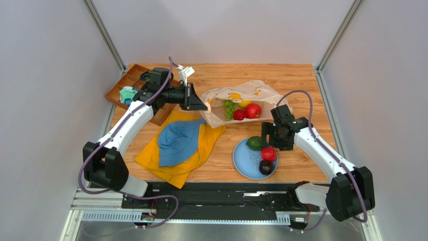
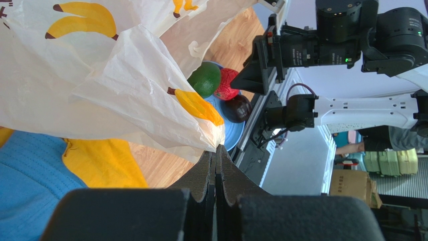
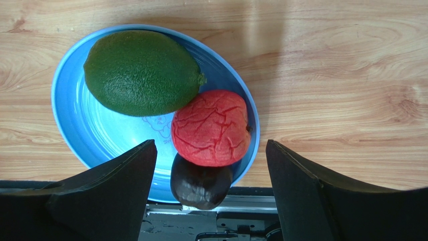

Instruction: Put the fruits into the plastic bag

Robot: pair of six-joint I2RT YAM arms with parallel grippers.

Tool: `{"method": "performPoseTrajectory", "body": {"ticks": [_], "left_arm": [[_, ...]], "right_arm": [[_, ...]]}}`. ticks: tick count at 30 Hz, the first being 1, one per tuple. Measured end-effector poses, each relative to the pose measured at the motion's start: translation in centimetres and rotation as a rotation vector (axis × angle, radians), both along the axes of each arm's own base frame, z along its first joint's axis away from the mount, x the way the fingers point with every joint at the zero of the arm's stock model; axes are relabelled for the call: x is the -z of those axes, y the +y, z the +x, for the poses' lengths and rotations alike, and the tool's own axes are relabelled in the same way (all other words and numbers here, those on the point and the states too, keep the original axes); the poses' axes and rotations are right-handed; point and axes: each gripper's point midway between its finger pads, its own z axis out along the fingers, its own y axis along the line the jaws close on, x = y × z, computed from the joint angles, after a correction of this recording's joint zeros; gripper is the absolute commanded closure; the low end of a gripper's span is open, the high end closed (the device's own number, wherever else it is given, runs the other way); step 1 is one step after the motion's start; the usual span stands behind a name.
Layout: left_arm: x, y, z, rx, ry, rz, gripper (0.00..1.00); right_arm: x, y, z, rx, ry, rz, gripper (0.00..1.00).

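Note:
The plastic bag (image 1: 261, 93) with banana prints lies open at the table's middle back; inside are the green grape bunch (image 1: 229, 108), a yellow lemon (image 1: 245, 104) and two red fruits (image 1: 253, 110). My left gripper (image 1: 203, 106) is shut on the bag's near-left edge (image 2: 211, 138) and holds it up. The blue plate (image 1: 242, 161) holds a green oval fruit (image 1: 255, 143), a red wrinkled fruit (image 1: 268, 153) and a dark purple fruit (image 1: 266, 167). My right gripper (image 1: 266, 136) is open and empty above the plate, over these fruits (image 3: 211, 128).
A blue hat (image 1: 177, 142) lies on a yellow cloth (image 1: 181, 165) left of the plate. A brown compartment tray (image 1: 131, 85) with small items stands at the back left. Metal frame posts stand at both back corners.

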Motion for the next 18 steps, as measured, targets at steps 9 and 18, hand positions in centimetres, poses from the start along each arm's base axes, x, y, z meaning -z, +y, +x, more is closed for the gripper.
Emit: {"method": "performPoseTrajectory", "body": {"ticks": [9, 18], "left_arm": [[0.0, 0.0, 0.0, 0.0, -0.001, 0.0, 1.0], [0.0, 0.0, 0.0, 0.0, 0.001, -0.002, 1.0]], "right_arm": [[2.7, -0.1, -0.2, 0.006, 0.054, -0.018, 0.16], [4.0, 0.2, 0.2, 0.002, 0.061, -0.019, 0.21]]}}
